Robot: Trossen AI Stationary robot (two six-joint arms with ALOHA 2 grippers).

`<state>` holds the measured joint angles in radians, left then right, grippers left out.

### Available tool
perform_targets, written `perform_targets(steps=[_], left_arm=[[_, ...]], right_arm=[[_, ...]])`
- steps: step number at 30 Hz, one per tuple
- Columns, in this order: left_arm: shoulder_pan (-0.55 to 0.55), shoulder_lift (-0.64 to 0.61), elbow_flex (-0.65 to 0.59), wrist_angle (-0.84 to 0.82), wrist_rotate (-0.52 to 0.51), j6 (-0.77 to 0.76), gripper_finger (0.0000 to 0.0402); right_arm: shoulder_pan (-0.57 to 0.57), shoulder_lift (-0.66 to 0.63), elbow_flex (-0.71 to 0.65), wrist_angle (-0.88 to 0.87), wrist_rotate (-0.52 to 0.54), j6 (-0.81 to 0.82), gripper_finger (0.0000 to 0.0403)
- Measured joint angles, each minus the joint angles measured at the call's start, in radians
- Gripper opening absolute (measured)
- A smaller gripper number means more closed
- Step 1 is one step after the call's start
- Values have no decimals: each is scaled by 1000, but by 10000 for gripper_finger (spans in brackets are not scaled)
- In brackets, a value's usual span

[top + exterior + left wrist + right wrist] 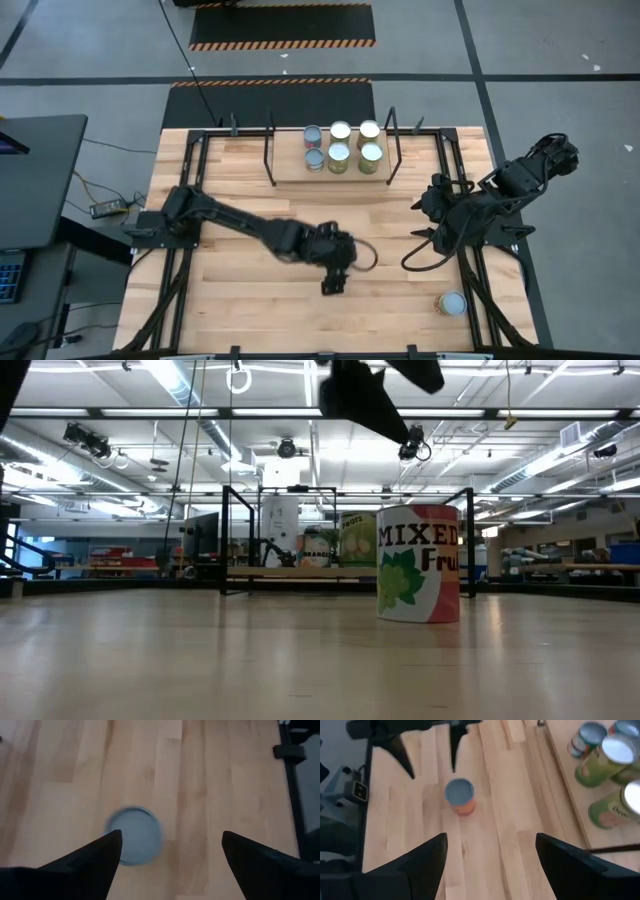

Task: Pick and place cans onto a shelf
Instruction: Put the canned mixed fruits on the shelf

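Note:
The shelf (pixel 290 165) stands at the table's far edge, and several cans (pixel 340 155) stand upright on its middle and right. One can (pixel 418 565), white with a green and red label, stands upright on the table near the front. My left gripper (pixel 171 834) hovers open above this can (pixel 134 836) without touching it. In the high view my left gripper (pixel 335 282) hides it. Another can (pixel 452 302) stands at the near right. My right gripper (pixel 491 836) waits open at the table's right (pixel 418 222), facing the table's middle.
Black wire frames (pixel 268 150) (pixel 392 150) rise at the shelf's two ends. Black frame rails (pixel 480 290) run along the table's sides. The shelf's left end is bare board, and bare wood lies between the shelf and the two grippers.

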<state>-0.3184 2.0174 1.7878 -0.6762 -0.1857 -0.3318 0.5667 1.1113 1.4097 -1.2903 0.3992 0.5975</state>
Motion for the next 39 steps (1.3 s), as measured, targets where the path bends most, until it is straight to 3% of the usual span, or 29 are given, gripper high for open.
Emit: perform_targets(steps=[8, 20, 39], left_arm=[[73, 0, 0, 3, 139, 144, 350], [78, 0, -162, 130, 104, 157, 350], [80, 55, -161, 204, 22, 187, 351]], right_arm=[[0, -18, -72, 12, -2, 61, 310], [0, -19, -82, 26, -1, 67, 310], [0, -19, -82, 57, 1, 118, 310]])
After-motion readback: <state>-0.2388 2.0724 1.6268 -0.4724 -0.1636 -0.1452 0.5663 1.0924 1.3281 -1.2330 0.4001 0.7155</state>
